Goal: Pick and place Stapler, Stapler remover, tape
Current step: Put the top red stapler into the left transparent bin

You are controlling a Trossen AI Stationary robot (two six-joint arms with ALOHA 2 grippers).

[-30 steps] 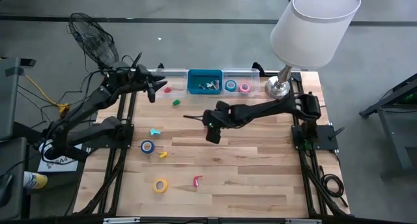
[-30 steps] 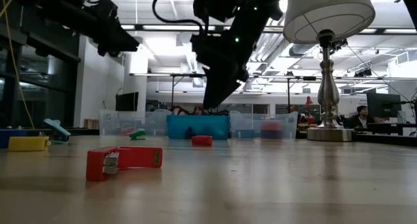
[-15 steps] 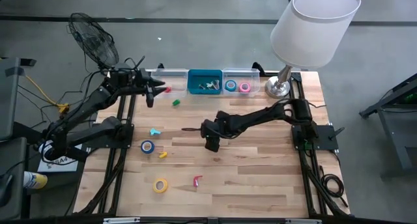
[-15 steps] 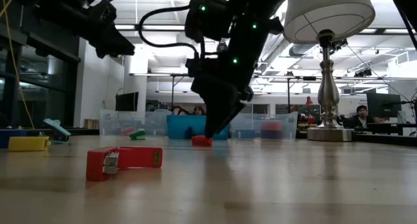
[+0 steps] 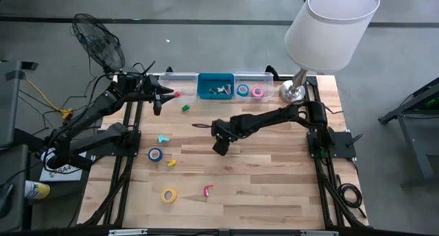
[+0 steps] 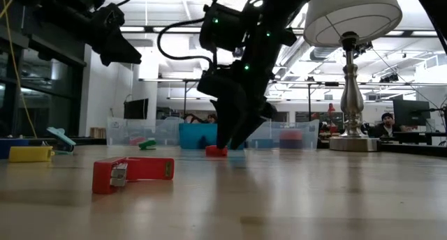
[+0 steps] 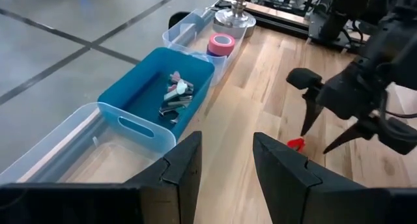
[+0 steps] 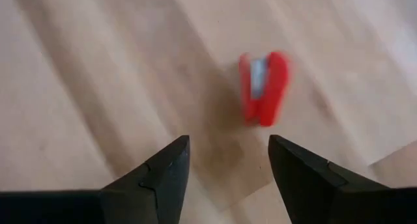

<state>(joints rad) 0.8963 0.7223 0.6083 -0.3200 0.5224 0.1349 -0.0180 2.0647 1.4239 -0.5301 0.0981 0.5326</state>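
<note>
A small red stapler-like piece lies flat on the wood; it also shows in the low view and the left wrist view. My right gripper is open just above it, fingers pointing down, and hides it in the high view. My left gripper is open and empty at the far left, beside the bins. A red stapler, a teal stapler remover, a blue tape roll and a yellow tape roll lie on the table.
Three bins stand along the far edge: a clear one, a blue one with metal pieces, and a clear one holding a blue roll and a pink roll. A lamp stands far right. Small red, green and yellow pieces lie left.
My right gripper has come down from well above the table to just over the small red piece, shifting a little toward the table's near edge. Its fingers stay open.
</note>
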